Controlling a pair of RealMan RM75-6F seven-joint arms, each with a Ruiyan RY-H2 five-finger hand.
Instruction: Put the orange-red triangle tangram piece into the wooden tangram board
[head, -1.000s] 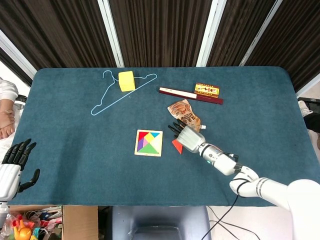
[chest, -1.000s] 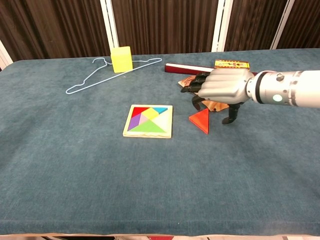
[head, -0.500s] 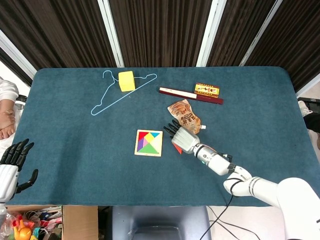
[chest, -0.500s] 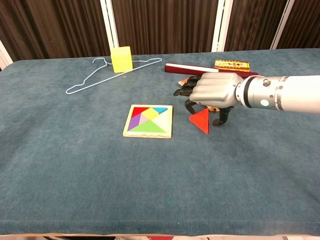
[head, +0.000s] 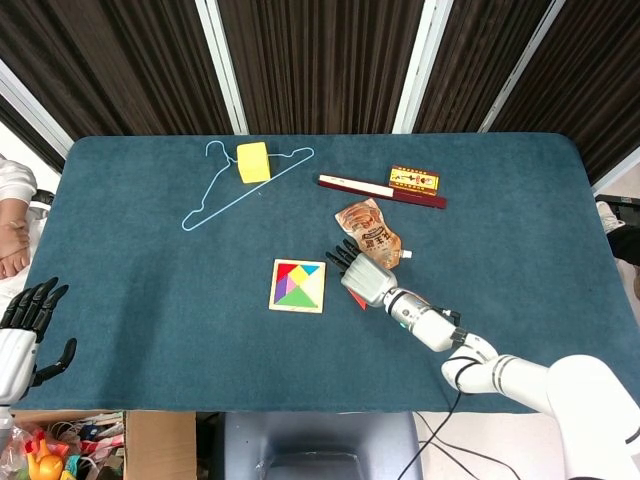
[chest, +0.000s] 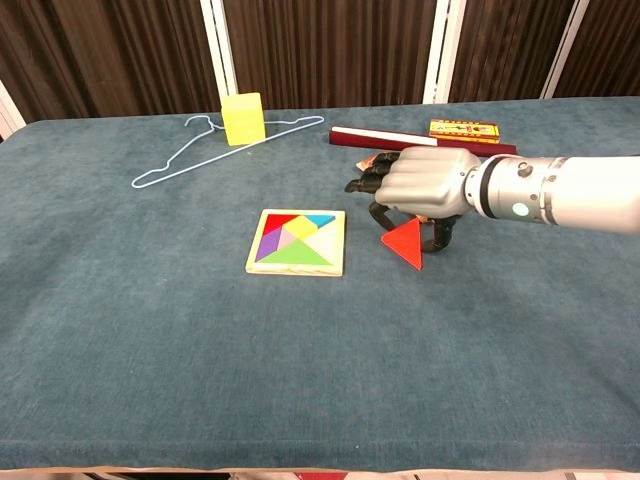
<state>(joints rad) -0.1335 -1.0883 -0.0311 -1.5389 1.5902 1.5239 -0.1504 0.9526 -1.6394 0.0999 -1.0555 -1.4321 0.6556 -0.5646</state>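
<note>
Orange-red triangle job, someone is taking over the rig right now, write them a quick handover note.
Right hand: low over the orange-red triangle tangram piece, fingers curled around its far edge; whether it grips cannot be told.
Left hand: idle off the table's near left corner, fingers apart, holding nothing.
Wooden tangram board: flat on the blue table, left of the triangle, other coloured pieces already in it.
Done: right hand has reached the triangle.
Left: secure the grip, lift, carry left, seat the triangle in the board.

on the worktop (head: 150, 300): one wooden tangram board (head: 298, 286), one loose orange-red triangle (chest: 403, 244), one wire hanger (head: 235, 182), one yellow block (head: 253, 161), one snack packet (head: 369, 227), one dark red stick (head: 380, 191), one small printed box (head: 414, 179). two hands: left hand (head: 22, 330), right hand (head: 365, 277).
</note>
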